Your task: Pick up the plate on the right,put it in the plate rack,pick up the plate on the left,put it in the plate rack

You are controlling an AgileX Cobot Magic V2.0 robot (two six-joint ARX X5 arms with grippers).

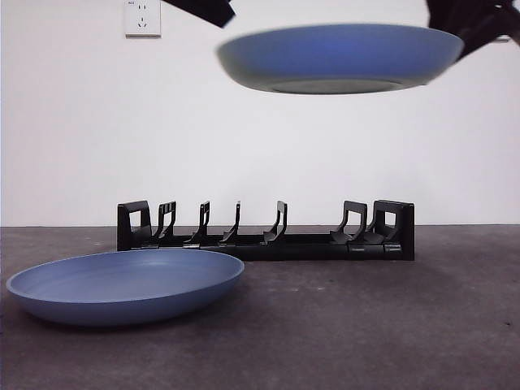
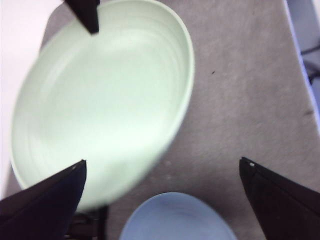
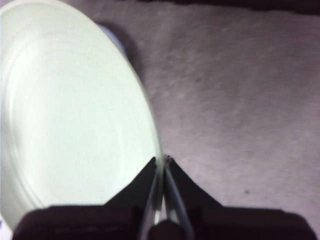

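In right tool (image 3: 163, 165): raised plate (image 1: 341, 57).

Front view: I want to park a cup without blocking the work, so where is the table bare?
Bare tabletop lies right of the resting plate and in front of the plate rack. The left front is taken by that plate, which reaches close to the rack. Overhead is crowded: the right gripper holds the lifted plate above the rack.
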